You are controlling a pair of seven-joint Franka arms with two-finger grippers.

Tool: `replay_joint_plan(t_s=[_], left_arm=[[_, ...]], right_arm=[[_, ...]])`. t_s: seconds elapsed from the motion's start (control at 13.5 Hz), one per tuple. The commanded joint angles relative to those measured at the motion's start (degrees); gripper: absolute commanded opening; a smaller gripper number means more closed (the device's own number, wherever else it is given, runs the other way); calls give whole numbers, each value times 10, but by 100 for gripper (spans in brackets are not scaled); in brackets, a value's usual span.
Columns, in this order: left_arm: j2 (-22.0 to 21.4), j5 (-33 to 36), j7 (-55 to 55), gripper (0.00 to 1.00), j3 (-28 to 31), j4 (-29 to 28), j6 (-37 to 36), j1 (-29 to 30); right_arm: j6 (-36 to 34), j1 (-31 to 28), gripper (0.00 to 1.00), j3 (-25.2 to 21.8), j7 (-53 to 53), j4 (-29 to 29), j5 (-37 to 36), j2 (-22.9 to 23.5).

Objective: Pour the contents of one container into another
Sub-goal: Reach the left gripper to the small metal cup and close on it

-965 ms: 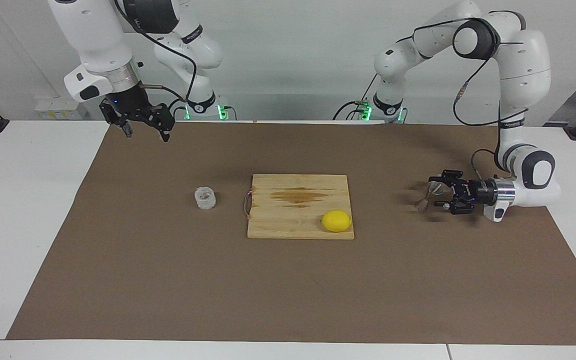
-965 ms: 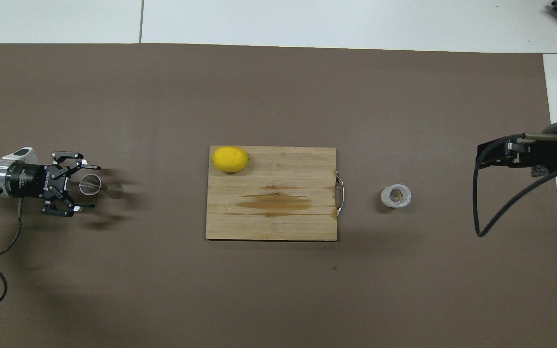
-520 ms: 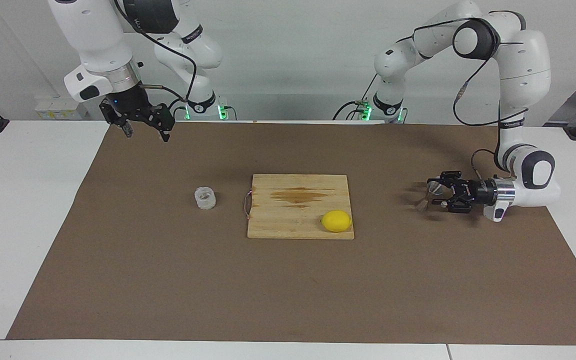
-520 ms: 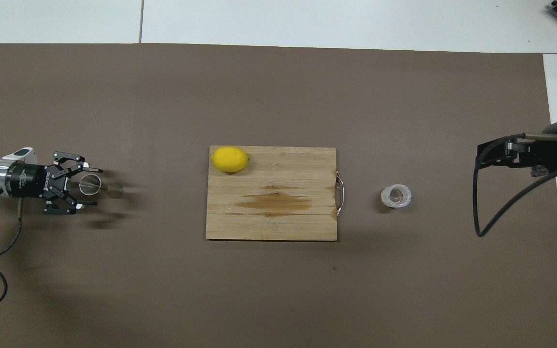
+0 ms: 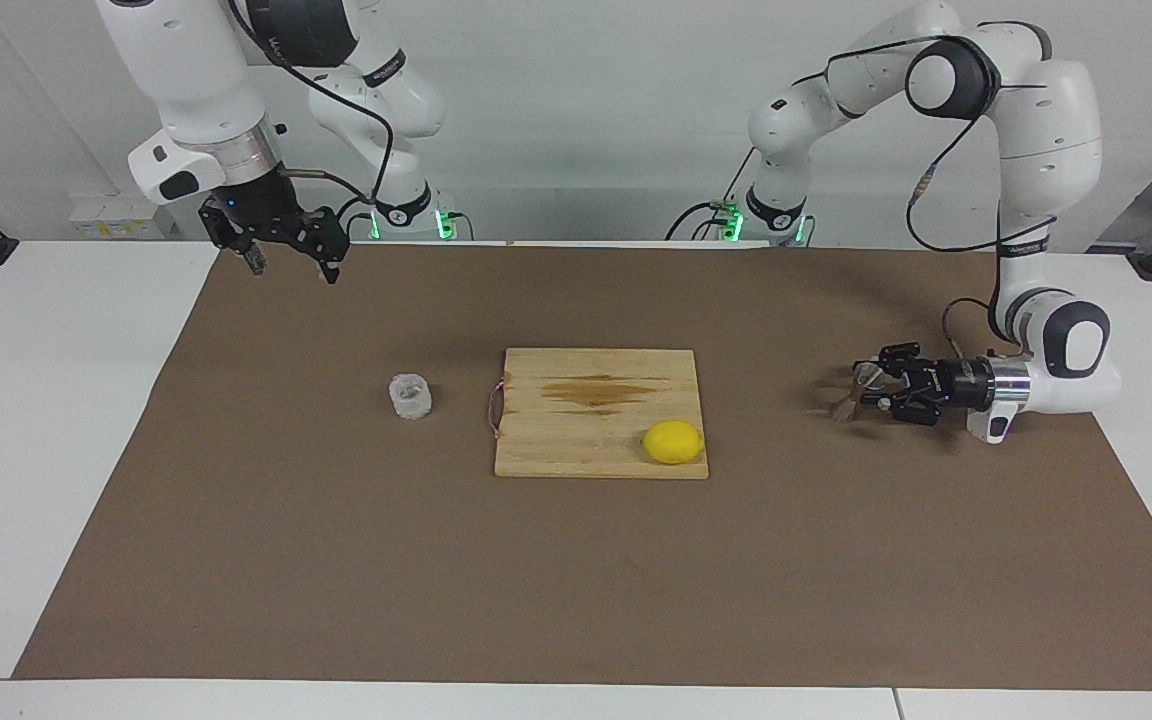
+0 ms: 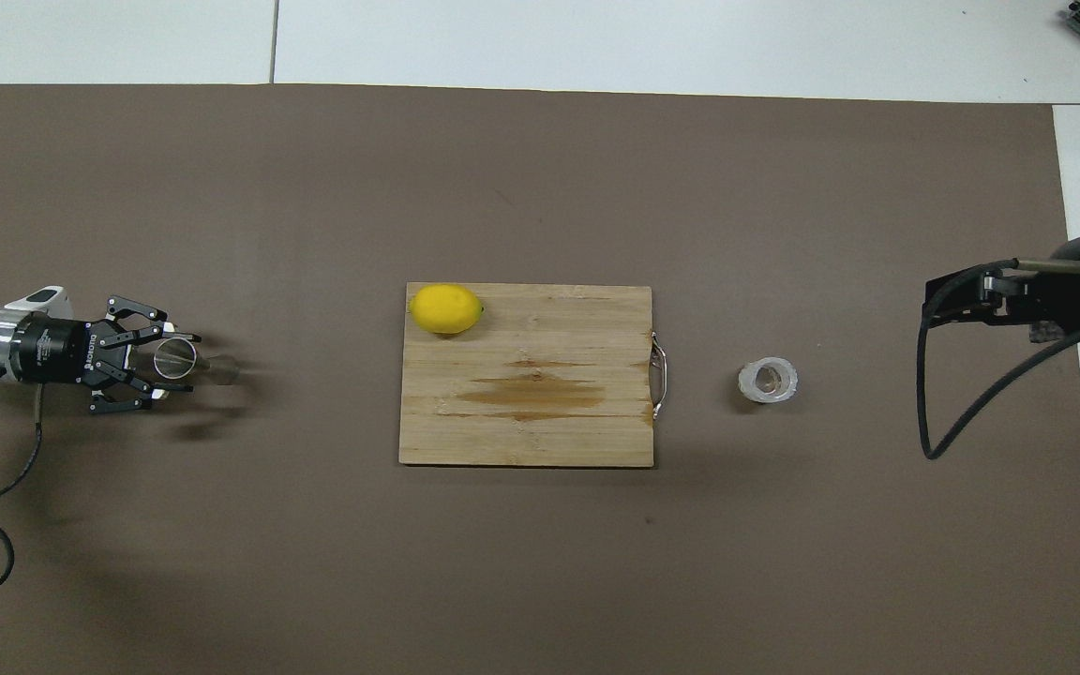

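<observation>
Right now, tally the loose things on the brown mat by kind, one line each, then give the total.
Textured glass cup: 1
Metal jigger: 1
Lemon: 1
Wooden cutting board: 1
Total: 4

This is a robotics lab set up for tabletop trials, not a home or kitchen. Two white Franka arms stand bolted at one edge of a white desk (image 5: 56,420), green status lights glowing at their bases, with loose black cables looping along their links. A sheet of plain brown paper (image 5: 576,580) covers the working area like a test mat. The wall is bare and pale, with an outlet strip low on it. The few props, a wooden cutting board (image 5: 601,412) and a lemon (image 5: 673,442), are laid out sparsely.
</observation>
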Motion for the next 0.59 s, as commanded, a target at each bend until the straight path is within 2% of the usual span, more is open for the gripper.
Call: replay_joint_plan(t_s=[0.0,0.3,0.52], left_arm=[[3,-11,8,48,2,-7,-7,6],[3,-12,8,26,2,-7,-6,7],[4,-17,8,20,2,-7,-6,8]], right_arm=[[-6,-9,100,3,-9,-3,13,-4],[-6,-8,100,3,-9,-3,12,-4],[-6,-9,100,3,-9,-3,13,-4]])
